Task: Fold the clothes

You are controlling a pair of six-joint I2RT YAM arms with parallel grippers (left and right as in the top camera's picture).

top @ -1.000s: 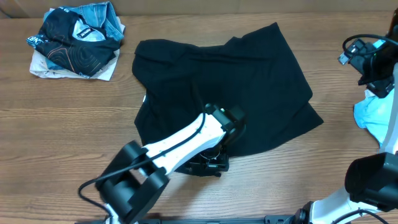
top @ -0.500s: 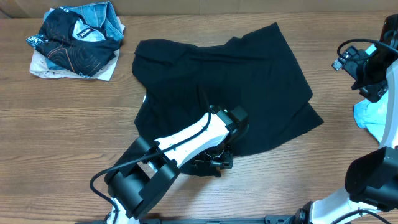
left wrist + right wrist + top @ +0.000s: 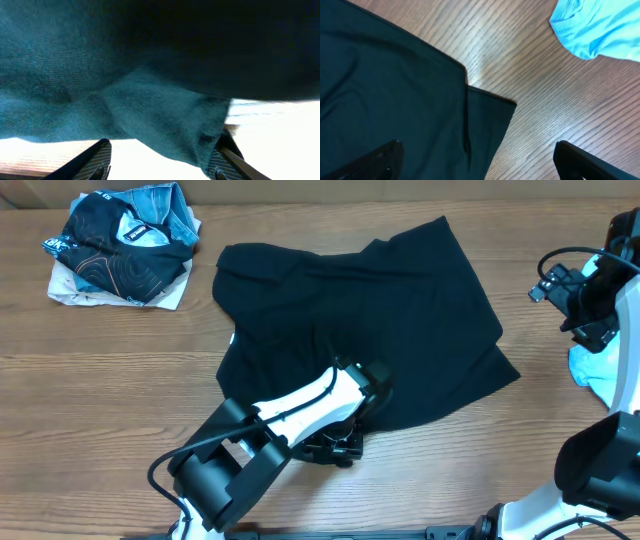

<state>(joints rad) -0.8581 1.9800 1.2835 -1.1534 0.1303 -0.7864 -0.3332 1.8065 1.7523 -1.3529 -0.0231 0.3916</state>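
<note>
The large plain black fabric shirt (image 3: 370, 320) lies spread and a little rumpled in the middle of the brown wood-grain tabletop (image 3: 100, 400). A crumpled light blue T-shirt (image 3: 600, 25) sits near its right corner, and a heap of dark and blue printed garments (image 3: 120, 250) lies well apart at the far left. The left end effector (image 3: 161, 160) is at the shirt's near hem, its 2 fingers (image 3: 97, 160) standing apart on either side of a raised fold of cloth. A gap shows beside 1 finger, so it is not clamped on the fabric. The right end effector (image 3: 477, 162) hangs wide and empty above the shirt's right corner. The step in hand looks like taking the near hem to start a fold. To do it well, the left fingers should close fully on that fold before any lift, deep enough that the hem cannot slip out. The right arm would best take a matching point along the hem, so the edge travels level and the fold lands straight rather than skewed.
</note>
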